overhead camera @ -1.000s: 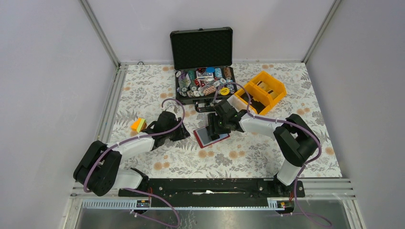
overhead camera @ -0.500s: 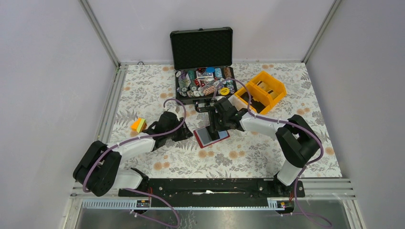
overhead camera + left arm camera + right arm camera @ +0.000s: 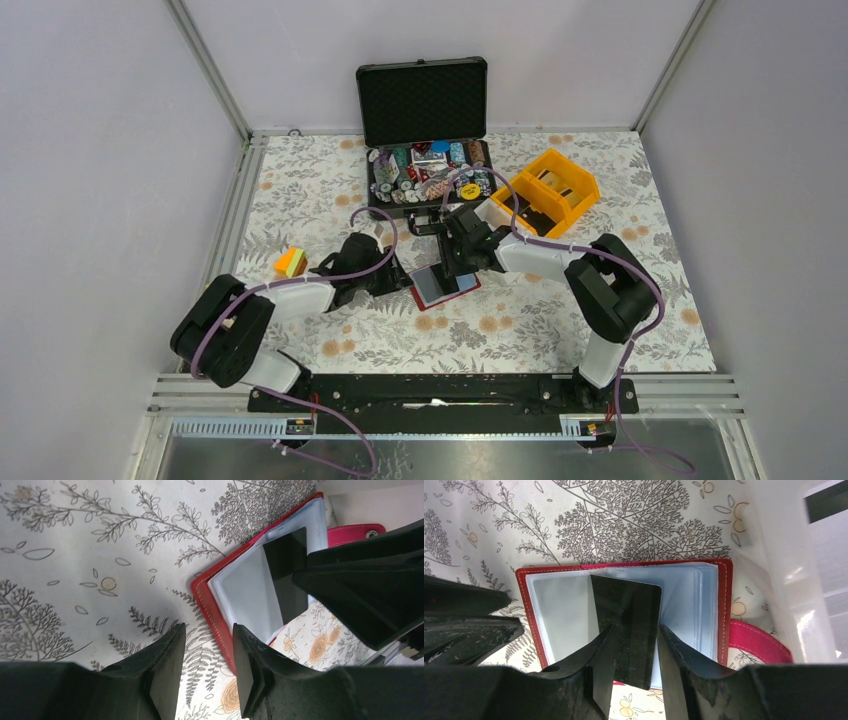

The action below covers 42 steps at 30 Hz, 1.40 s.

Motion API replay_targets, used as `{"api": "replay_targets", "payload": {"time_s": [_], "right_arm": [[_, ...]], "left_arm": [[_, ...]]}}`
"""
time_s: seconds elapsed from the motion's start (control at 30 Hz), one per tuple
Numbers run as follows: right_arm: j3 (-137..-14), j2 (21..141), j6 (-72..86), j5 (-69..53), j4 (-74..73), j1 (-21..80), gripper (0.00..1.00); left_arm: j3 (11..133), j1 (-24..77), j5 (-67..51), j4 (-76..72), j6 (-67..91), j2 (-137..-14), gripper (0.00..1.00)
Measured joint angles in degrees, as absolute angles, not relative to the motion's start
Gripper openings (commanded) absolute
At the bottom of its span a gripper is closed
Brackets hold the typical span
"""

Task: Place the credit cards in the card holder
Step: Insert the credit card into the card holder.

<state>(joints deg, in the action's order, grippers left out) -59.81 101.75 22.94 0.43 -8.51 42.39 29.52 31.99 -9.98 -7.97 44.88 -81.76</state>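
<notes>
Red leather-like, the one card holder point(image 3: 561, 612) lay open on the cloth point(image 3: 560, 330), near the middle of the table, its clear plastic sleeves point(image 3: 247, 592) facing up and its snap tab point(image 3: 759, 640) stretched out to one side. No print on it could be read, and the markings on the chips point(image 3: 430, 170) were too small to make out. The cloth was pale with a grey leaf and orange flower pattern; plain white walls point(image 3: 110, 150) on metal rails closed the table in. One dark card point(image 3: 626, 605) stood on edge over the sleeves, between the still-closing fingers of the right gripper point(image 3: 634, 635), not yet gripped. The left gripper point(image 3: 207, 630) rested just beside the holder's near corner, jaws partly apart and holding nothing. Behind sat one black case point(image 3: 423, 100) with its lid up, one yellow bin point(image 3: 555, 190) to its right, and one small yellow-orange block point(image 3: 290, 262) at the left.
</notes>
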Motion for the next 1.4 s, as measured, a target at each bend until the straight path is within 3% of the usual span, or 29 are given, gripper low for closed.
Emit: {"api": "replay_targets", "payload": {"time_s": [0.2, 0.6, 0.8, 1.0, 1.4], "right_arm": [[-59.8, 102.3, 23.2, -3.1, -8.0, 42.4, 0.31], [-59.8, 103.3, 25.3, -8.6, -5.7, 42.4, 0.27], [-59.8, 103.4, 27.1, -10.8, -5.5, 42.4, 0.29], [-59.4, 103.4, 29.8, -11.6, -5.4, 42.4, 0.42], [-56.0, 100.1, 32.8, -10.9, -6.3, 42.4, 0.40]], "left_arm": [[30.4, 32.0, -10.2, -10.1, 45.1, -84.0, 0.36], [31.2, 32.0, -10.2, -12.3, 45.4, -86.4, 0.31], [31.3, 32.0, -10.2, -12.3, 45.4, -86.4, 0.31], [31.5, 32.0, -10.2, -11.8, 45.5, -86.4, 0.31], [31.5, 32.0, -9.4, -8.6, 45.1, -82.6, 0.32]]}}
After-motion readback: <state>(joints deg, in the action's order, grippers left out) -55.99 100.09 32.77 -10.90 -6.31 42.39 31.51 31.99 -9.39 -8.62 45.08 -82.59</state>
